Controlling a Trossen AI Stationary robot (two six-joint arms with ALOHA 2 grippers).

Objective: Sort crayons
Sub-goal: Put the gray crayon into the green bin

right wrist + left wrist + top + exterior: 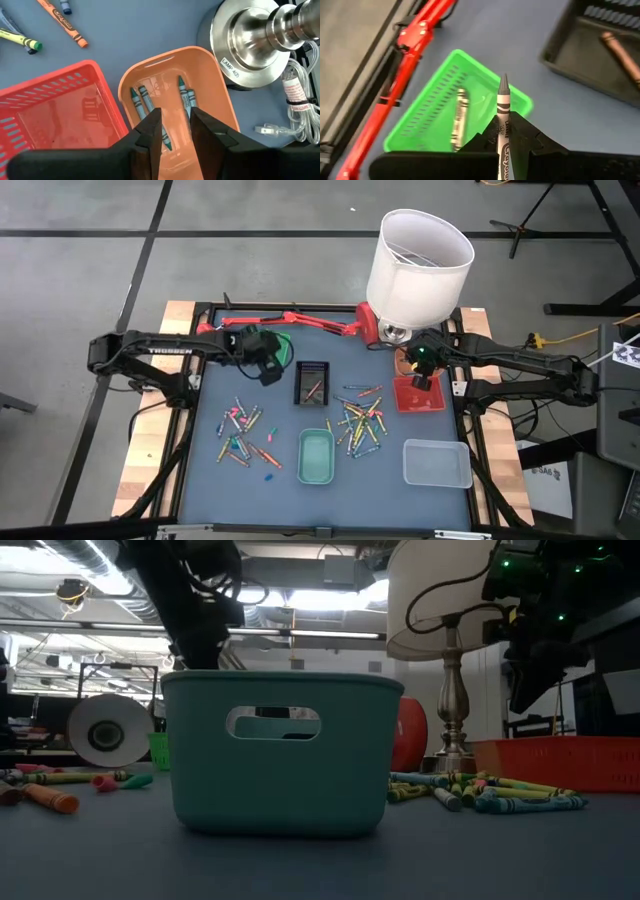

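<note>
Left claw [504, 131] gripping grey crayon [503, 107], over green tray [427, 112]

A lab or workshop: exposed ceiling ducts [70, 552] and strip lights [300, 600] overhead, a bare concrete floor [80, 270], tripod stands [560, 220] beside the framed worktop [200, 480].

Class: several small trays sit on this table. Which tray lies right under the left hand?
The green tray: the left hand, gripping a grey crayon, is over it; the others lie farther off.
</note>
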